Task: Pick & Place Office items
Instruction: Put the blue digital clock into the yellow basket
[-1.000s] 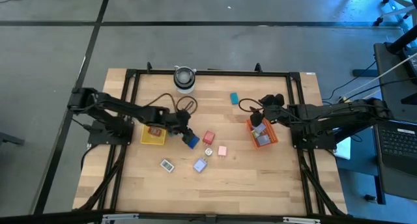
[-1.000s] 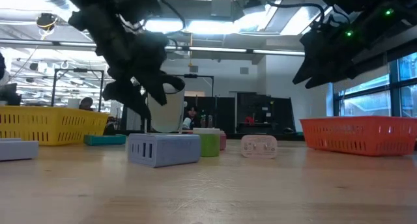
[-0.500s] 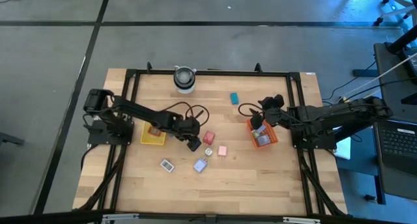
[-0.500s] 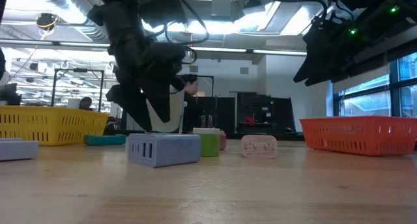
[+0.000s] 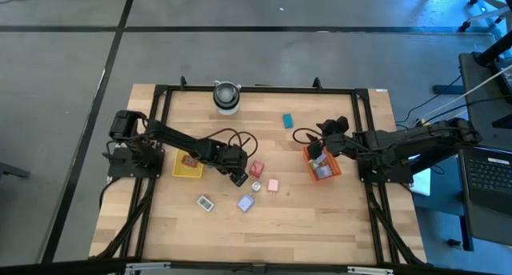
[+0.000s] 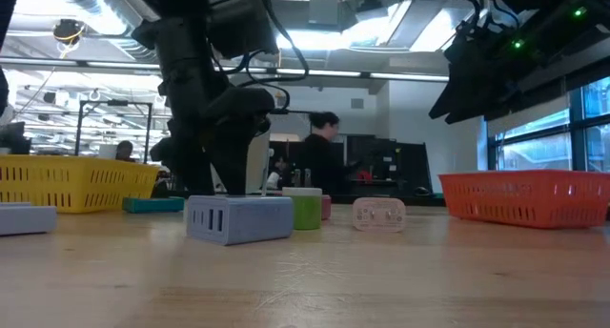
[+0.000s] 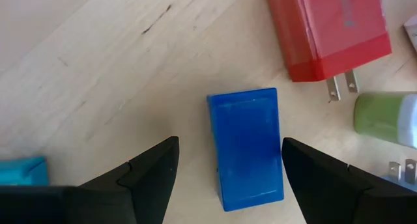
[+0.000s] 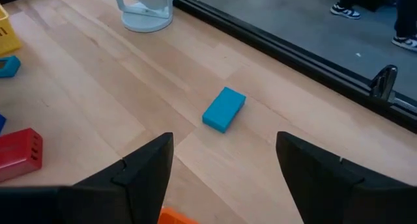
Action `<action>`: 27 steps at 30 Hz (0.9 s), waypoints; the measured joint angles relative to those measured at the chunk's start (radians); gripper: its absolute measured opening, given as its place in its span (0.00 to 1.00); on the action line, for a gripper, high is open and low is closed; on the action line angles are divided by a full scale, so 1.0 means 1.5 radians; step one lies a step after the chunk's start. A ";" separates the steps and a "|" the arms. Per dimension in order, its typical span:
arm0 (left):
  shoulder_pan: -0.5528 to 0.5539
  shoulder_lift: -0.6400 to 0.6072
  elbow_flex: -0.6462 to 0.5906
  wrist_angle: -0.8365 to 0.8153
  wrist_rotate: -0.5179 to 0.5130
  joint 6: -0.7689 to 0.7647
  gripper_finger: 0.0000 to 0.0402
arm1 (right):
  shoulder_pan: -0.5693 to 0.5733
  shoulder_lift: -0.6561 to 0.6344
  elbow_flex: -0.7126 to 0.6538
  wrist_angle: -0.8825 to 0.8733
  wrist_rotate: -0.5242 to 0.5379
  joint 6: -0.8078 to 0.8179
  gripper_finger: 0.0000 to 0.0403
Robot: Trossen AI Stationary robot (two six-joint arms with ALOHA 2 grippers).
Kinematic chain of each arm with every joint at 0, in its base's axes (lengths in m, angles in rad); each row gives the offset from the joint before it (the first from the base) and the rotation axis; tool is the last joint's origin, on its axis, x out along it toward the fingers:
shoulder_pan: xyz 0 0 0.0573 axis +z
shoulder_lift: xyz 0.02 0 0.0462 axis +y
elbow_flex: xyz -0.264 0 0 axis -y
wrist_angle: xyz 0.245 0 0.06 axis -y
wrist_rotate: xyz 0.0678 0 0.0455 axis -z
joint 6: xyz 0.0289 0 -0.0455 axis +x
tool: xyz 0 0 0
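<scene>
Blue block (image 7: 246,148) flat on desk (image 7: 98,74) mid-left, between spread fingers of left hand (image 7: 228,178). Long axis along reach, so jaws span narrow width. Right hand (image 8: 221,178) spread, empty, waits over orange tray (image 5: 323,165).

Light grained wood table (image 7: 98,68), glossy blue plastic block (image 7: 247,146)

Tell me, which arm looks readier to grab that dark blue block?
Probably the left. Its gripper hangs right over the blue block with open fingers either side. The right gripper hovers over the orange tray, far away.
</scene>
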 joint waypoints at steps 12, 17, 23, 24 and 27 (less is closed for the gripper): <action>-0.020 0.009 0.005 -0.013 -0.017 -0.006 0.66 | 0.000 0.000 0.000 0.000 0.000 -0.003 0.67; -0.027 0.044 0.045 -0.045 -0.031 0.022 0.66 | 0.000 0.000 0.000 0.003 -0.005 -0.003 0.67; -0.036 0.092 0.109 -0.121 -0.047 0.075 0.66 | 0.000 0.000 0.000 0.005 -0.009 -0.003 0.67; -0.037 0.096 0.116 -0.129 -0.053 0.083 0.66 | 0.000 0.000 0.000 0.005 -0.011 -0.004 0.67; -0.035 0.099 0.125 -0.134 -0.067 0.099 0.66 | 0.000 0.000 0.000 0.005 -0.018 -0.005 0.67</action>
